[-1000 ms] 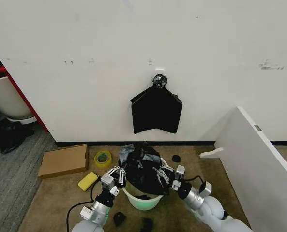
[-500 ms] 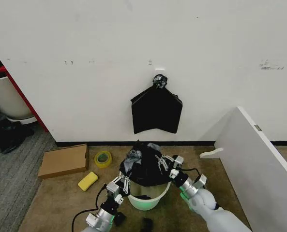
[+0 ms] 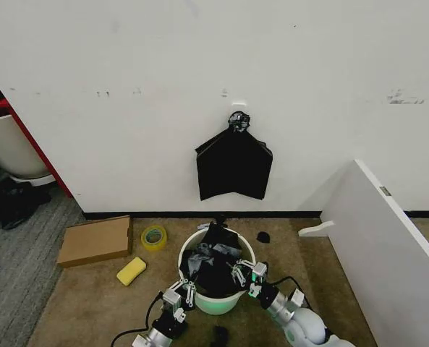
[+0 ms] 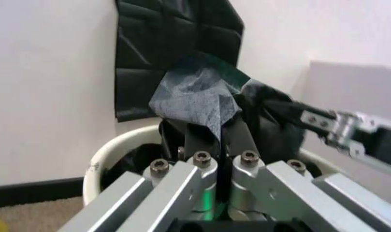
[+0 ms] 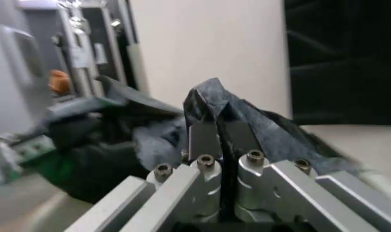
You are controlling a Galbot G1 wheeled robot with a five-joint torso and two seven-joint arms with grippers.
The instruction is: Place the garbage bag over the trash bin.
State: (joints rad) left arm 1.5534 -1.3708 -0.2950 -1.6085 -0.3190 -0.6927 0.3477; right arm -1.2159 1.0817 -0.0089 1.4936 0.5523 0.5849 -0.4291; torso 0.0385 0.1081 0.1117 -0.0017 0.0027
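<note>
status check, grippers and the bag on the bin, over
Left gripper and right gripper both shut on the garbage bag, at the near rim. Bag bunched inside the trash bin, rim uncovered. Nothing in the way.

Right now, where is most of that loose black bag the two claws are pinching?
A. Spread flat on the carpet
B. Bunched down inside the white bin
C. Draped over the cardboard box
B: the garbage bag sits crumpled within the trash bin, with the left claw and right claw each shut on its edges.
</note>
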